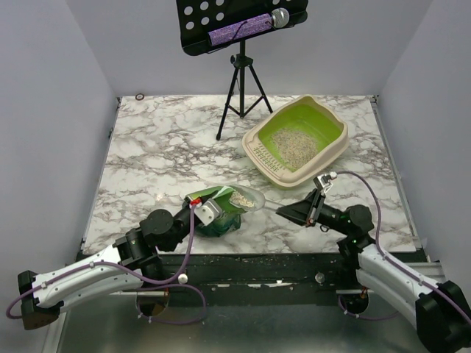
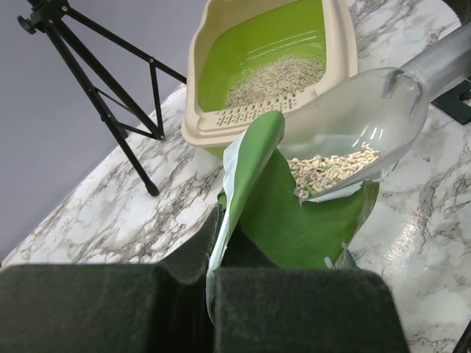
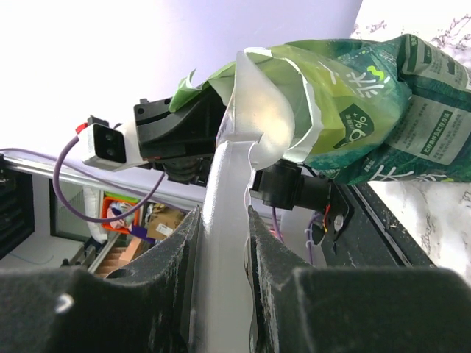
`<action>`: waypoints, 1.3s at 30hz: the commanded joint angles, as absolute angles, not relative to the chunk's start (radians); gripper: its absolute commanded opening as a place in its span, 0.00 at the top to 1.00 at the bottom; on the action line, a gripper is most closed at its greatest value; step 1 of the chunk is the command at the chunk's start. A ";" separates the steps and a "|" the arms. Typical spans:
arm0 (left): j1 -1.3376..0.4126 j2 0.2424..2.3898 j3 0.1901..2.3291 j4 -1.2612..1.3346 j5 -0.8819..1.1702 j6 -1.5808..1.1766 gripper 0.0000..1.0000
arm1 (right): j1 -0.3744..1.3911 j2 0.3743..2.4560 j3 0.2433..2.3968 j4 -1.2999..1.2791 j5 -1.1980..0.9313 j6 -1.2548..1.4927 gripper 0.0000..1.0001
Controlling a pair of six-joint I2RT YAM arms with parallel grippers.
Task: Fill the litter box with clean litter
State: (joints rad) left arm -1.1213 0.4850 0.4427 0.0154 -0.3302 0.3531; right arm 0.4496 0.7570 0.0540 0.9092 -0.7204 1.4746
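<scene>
Litter box (image 1: 296, 140), a beige plastic tray with rounded corners and a lime-green inside, sits toward the far right of the marbled worktop (image 1: 162, 147), its slotted strip facing the arms. A patch of clean litter (image 1: 293, 143), pale grey-beige granules, lies on its floor. Open worktop stretches between the box and the near edge, where loose grains dot the dark rail.

Near that edge, a glossy green crinkled bag (image 1: 217, 215) stands with its mouth open. The left claw (image 2: 213, 276) is clenched on the bag's upper rim (white lining showing). The right claw (image 3: 221, 243) grasps the handle of a clear plastic scoop (image 2: 353, 125), whose bowl rests at the bag's mouth with a small heap of granules inside.

A black tripod stand (image 1: 239, 88) rises from the far middle of the worktop, left of the box and apart from it.
</scene>
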 commanded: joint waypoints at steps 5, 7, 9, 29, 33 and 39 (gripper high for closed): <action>-1.124 0.430 0.417 0.143 -0.483 0.379 1.00 | 0.448 0.557 0.035 0.701 -0.634 1.485 0.99; -1.124 0.408 0.411 0.164 -0.518 0.387 1.00 | 0.448 0.505 0.040 0.639 -0.611 1.479 0.99; -1.124 0.400 0.408 0.176 -0.548 0.391 1.00 | 0.448 0.456 0.051 0.569 -0.580 1.477 0.99; -1.124 0.388 0.420 0.164 -0.578 0.385 1.00 | 0.448 0.669 0.449 0.330 -0.157 1.214 0.99; -1.124 0.385 0.422 0.163 -0.571 0.384 1.00 | 0.448 0.756 0.502 0.343 -0.040 1.094 0.99; -1.124 0.390 0.426 0.158 -0.568 0.380 1.00 | 0.448 0.897 0.561 0.289 0.144 0.982 0.99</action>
